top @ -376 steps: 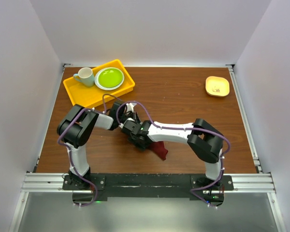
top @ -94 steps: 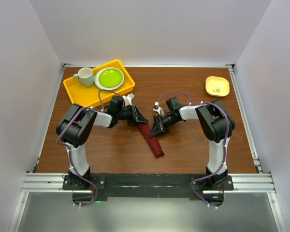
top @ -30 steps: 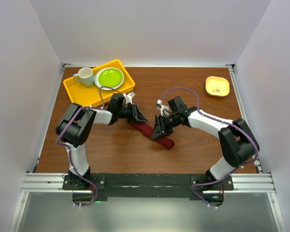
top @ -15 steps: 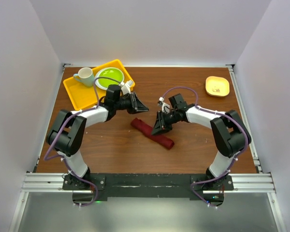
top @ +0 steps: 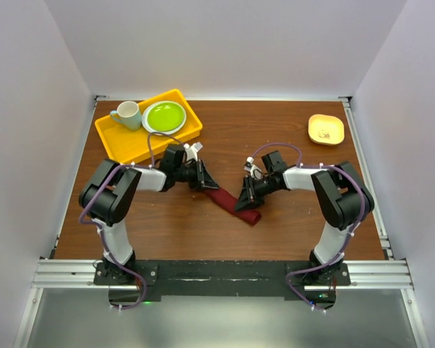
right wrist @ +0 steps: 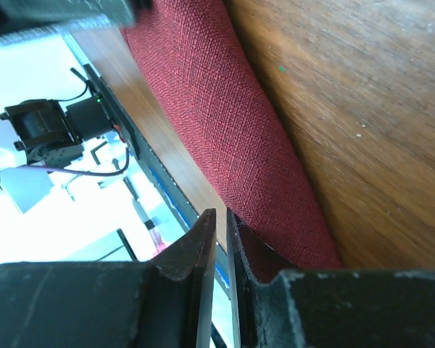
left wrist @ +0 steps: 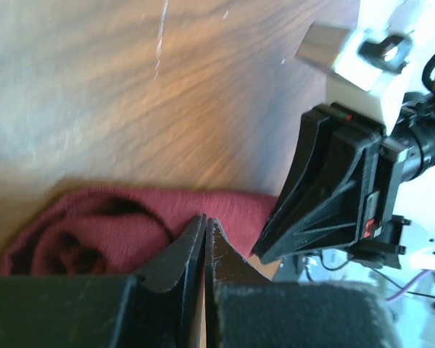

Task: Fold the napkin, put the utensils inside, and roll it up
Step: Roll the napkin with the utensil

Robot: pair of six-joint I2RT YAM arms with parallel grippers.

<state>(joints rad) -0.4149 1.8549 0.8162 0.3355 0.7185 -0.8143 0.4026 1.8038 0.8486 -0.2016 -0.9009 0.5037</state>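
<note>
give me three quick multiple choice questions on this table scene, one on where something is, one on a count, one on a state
1. Where is the round green plate?
A on the yellow plastic tray
B on bare wood
C on the cloth

2. How many pale ceramic mugs are there?
A none
B one
C three

3. The dark red cloth napkin is:
A spread flat
B rolled into a tube
C hanging off the table

Answers: A, the plate sits inside the tray beside the mug; B, only one mug shows; B, it lies as a tight roll.
</note>
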